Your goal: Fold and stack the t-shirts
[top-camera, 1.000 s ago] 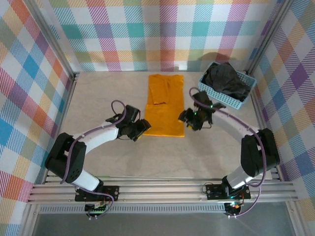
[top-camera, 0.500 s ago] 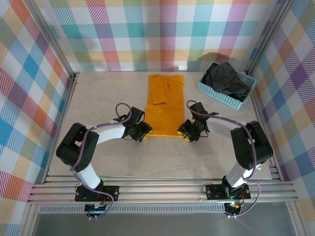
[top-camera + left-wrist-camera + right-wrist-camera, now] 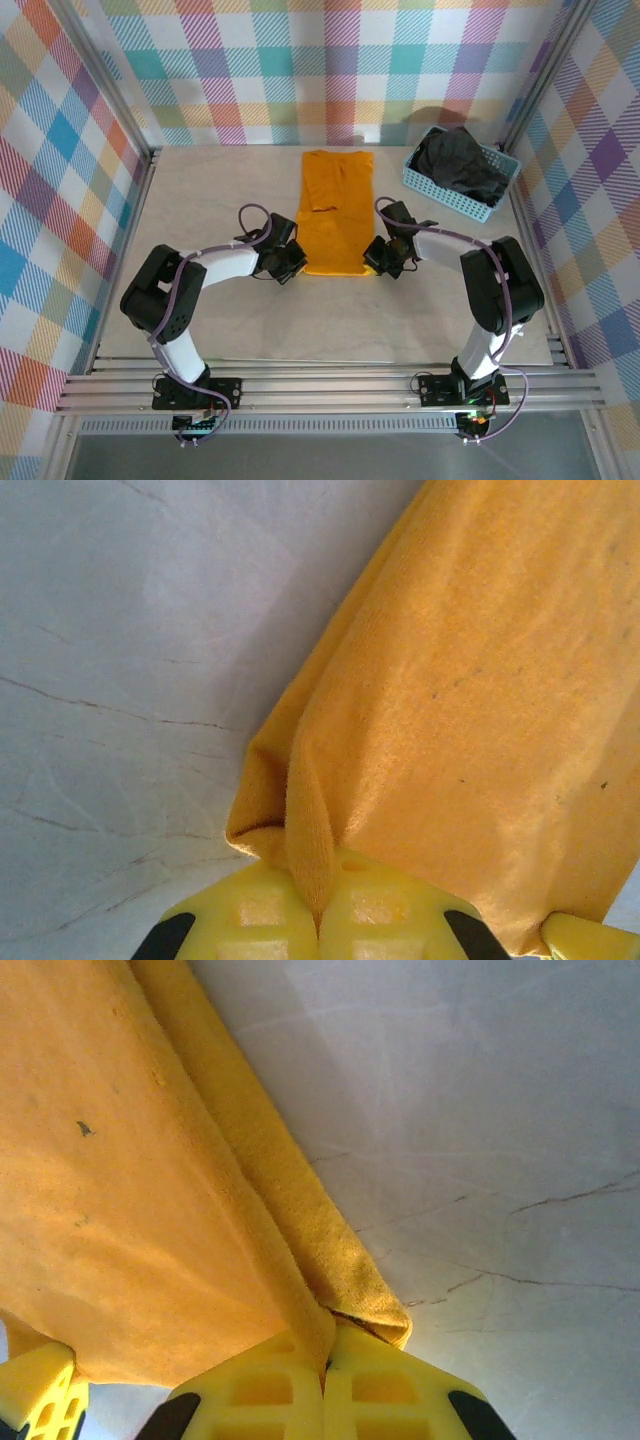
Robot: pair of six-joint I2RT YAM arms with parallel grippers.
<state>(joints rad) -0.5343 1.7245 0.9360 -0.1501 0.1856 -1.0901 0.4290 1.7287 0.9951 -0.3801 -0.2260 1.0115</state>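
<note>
Black t-shirt (image 3: 456, 160) in blue basket (image 3: 447, 199); left jaws, right jaws tight on orange t-shirt (image 3: 337, 215)

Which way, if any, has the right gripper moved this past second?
Yes: the right gripper went down onto a near corner of the orange t-shirt, jaws shut.

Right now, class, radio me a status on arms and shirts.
Left jaws and right jaws shut on orange shirt, near corners. Black shirt in basket. Nothing in the way.
</note>
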